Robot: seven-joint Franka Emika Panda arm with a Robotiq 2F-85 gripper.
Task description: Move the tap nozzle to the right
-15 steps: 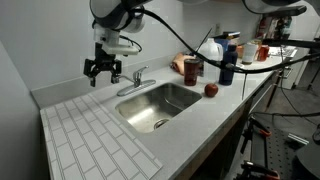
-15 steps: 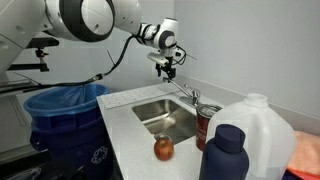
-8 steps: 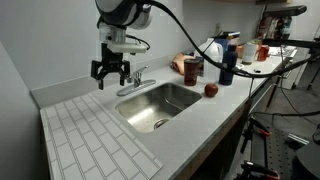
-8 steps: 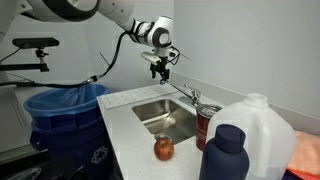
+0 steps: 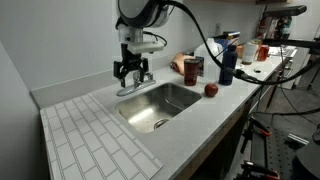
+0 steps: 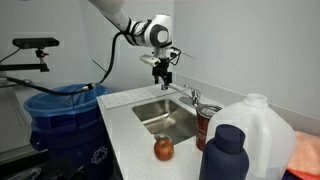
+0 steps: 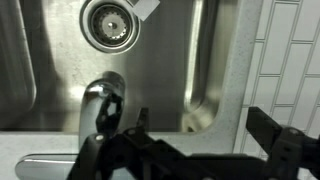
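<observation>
The tap nozzle (image 5: 126, 90) is a slim chrome spout reaching over the steel sink (image 5: 165, 103); it also shows in an exterior view (image 6: 186, 94). My gripper (image 5: 132, 74) is open and empty, hanging just above the faucet in both exterior views (image 6: 163, 76). In the wrist view the nozzle (image 7: 99, 104) curves over the basin, close by one finger at the picture's left. The gap of the gripper (image 7: 195, 152) is over the counter rim beside it. Whether a finger touches the nozzle cannot be told.
A red apple (image 5: 211, 89), a cup (image 5: 192, 68) and a dark blue bottle (image 5: 227, 64) stand on the counter beside the sink. A white jug (image 6: 255, 125) is close to the camera. A blue bin (image 6: 60, 103) stands beside the counter. The drain (image 7: 110, 22) is in the basin.
My gripper has moved from over the tiled counter end across to the faucet and is now close above the nozzle. The nozzle has not visibly moved.
</observation>
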